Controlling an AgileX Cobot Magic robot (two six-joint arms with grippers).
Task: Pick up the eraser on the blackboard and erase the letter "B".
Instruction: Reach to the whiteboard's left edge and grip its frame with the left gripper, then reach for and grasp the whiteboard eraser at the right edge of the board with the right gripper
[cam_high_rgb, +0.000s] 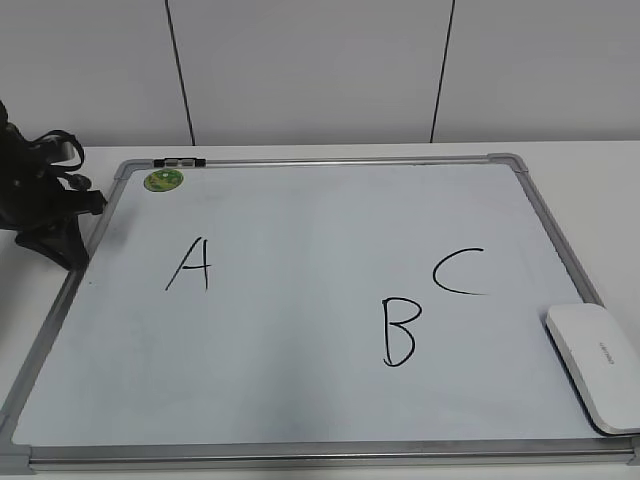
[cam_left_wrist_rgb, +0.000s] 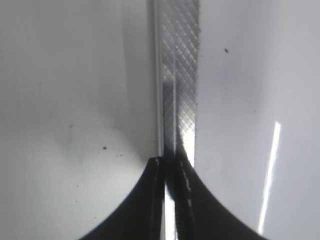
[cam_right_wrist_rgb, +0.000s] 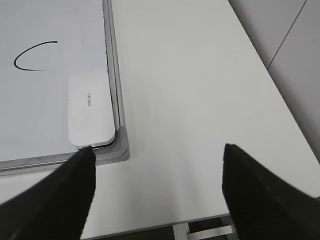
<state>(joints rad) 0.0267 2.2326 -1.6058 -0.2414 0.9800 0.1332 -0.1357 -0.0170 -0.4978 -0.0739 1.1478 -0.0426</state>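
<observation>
The eraser (cam_high_rgb: 597, 364) ran off the exterior view's right edge, its grey lettering too small to read. The left gripper's (cam_left_wrist_rgb: 170, 167) fingertips hid part of the blackboard (cam_left_wrist_rgb: 180, 75) frame, the rest cropped below.

Smooth plastic eraser (cam_high_rgb: 595, 362), metal-framed blackboard (cam_high_rgb: 300, 455)

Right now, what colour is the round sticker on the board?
Green sticker, at the blackboard's far-left corner; exterior view shows it best.
</observation>
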